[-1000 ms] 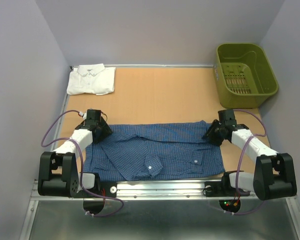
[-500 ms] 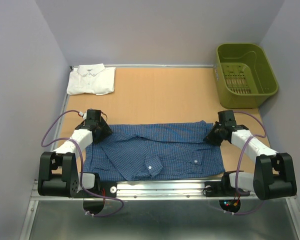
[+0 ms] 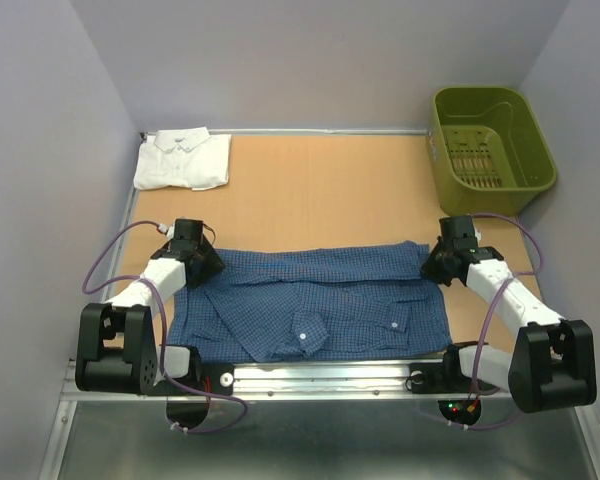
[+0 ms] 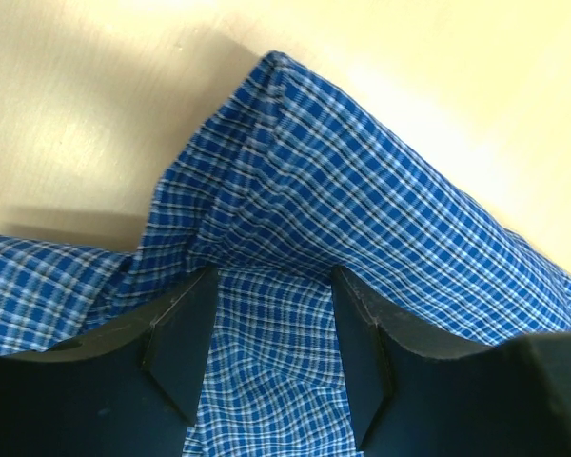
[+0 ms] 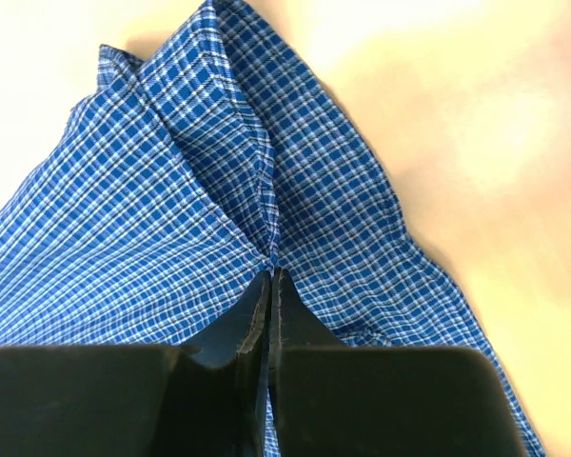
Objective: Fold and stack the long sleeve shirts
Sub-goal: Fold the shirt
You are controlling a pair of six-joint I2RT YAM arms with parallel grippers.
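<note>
Soft, limp dark blue checked shirt (image 3: 310, 300) is lying flat on the worktop (image 3: 320, 190) between the claws, right claw (image 5: 269, 276) clenching a pinched corner fold, left claw (image 4: 271, 278) hovering released astride the opposite corner.

The checked shirt (image 3: 310, 300) is dark blue, crossed by a fine check of lighter blue and white lines, with small white buttons. The white shirt (image 3: 183, 160) is plain white all over. The basket (image 3: 480, 203) is olive green. The worktop (image 3: 320, 190) is a light tan wood tone. The left hand (image 4: 274, 286) and the right hand (image 5: 269, 286) are black; the arms (image 3: 145, 285) are white with black joints, and their cables (image 3: 105, 250) are purple. The rail (image 3: 320, 375) is silver, the walls (image 3: 300, 60) pale lavender-grey
</note>
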